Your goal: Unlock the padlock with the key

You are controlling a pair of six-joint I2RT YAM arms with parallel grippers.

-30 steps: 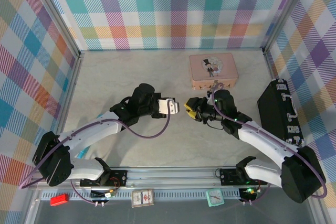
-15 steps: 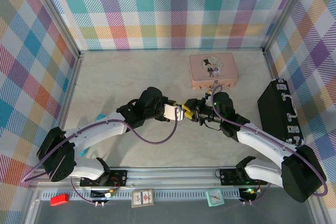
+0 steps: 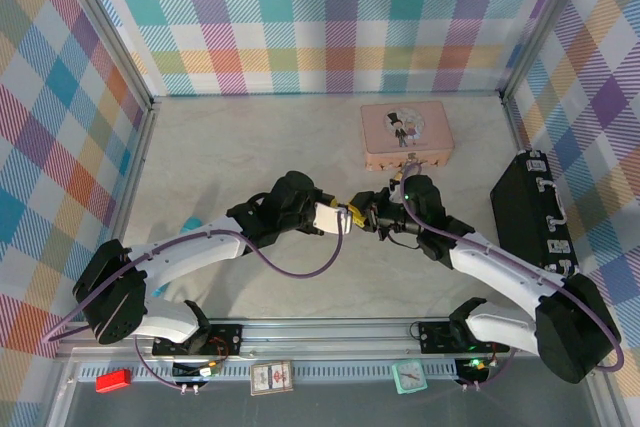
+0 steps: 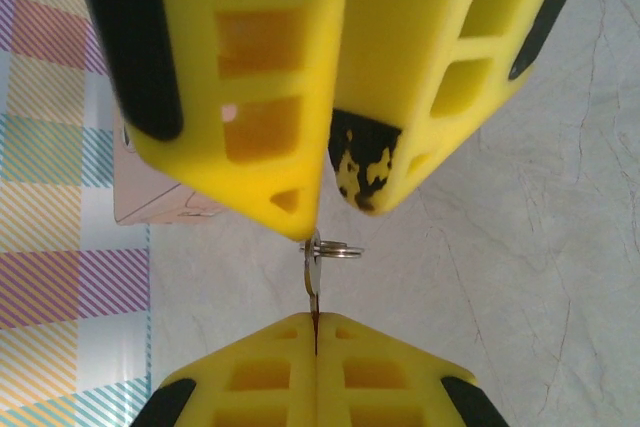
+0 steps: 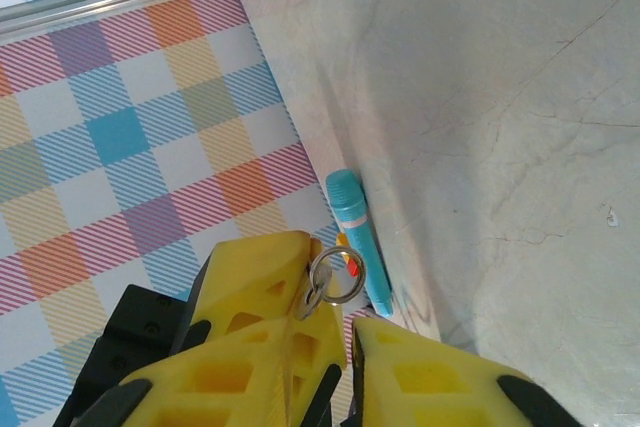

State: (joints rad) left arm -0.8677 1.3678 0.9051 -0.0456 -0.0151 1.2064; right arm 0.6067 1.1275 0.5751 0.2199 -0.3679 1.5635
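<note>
My left gripper [image 4: 315, 319] is shut on the blade of the key [image 4: 314, 282], a thin dark sliver that sticks out past its yellow tips. A small silver ring [image 4: 335, 249] hangs from the key's head. The two grippers meet tip to tip above the middle of the table, left gripper [image 3: 343, 215] against right gripper [image 3: 361, 215]. In the left wrist view the key's head touches the tip of one right finger [image 4: 290, 202]. My right gripper [image 5: 324, 322] stands a little open beside the key [image 5: 312, 297] and ring [image 5: 337, 277], nothing between its fingers. The padlock is out of view.
A pink tin [image 3: 406, 135] lies at the back right, close behind the right wrist. A black case [image 3: 530, 217] stands along the right wall. A teal pen [image 5: 358, 237] lies at the foot of the left plaid wall. Plaid walls close in three sides.
My left arm has reached to the right, carrying the key up against the right gripper's tips. The right gripper's fingers have drawn closer together.
</note>
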